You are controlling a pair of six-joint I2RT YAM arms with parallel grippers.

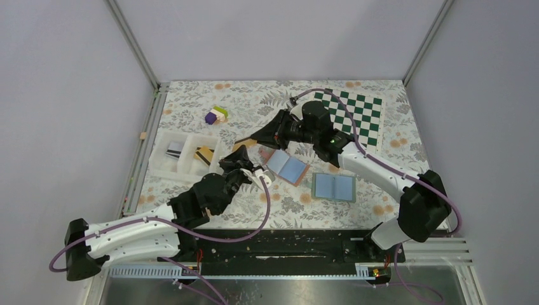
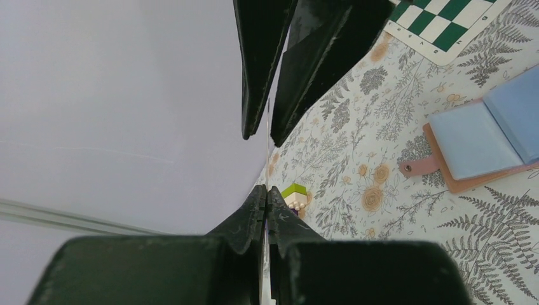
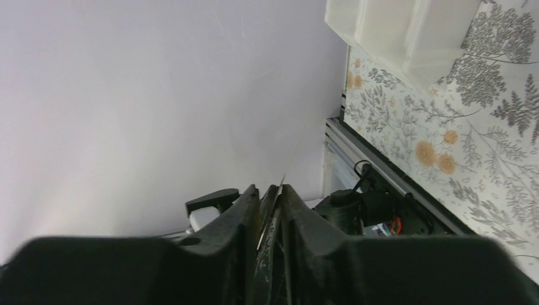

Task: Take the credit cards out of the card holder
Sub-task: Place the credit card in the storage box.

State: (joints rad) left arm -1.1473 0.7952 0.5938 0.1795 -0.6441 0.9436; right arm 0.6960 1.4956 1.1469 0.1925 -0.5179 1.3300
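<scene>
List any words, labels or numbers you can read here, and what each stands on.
Apart from the chessboard's letter labels, no text is legible in any view.
cards in the tray: any print is too small to read.
edge-on card: no face visible.
holders: plain pages, no writing visible.
chessboard: small letter labels along the white border.

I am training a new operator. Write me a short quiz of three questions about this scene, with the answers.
1. True or false: the green-and-white checkered board lies inside the white plastic compartment tray.
2. In the top view, what lies right of the pink-edged open card holder with blue pages? A) a teal-edged open card holder B) a red cup C) a metal spoon
3. Fill in: the left claw is ___ on a thin card seen edge-on.
Key: 1 false; 2 A; 3 shut.
</scene>
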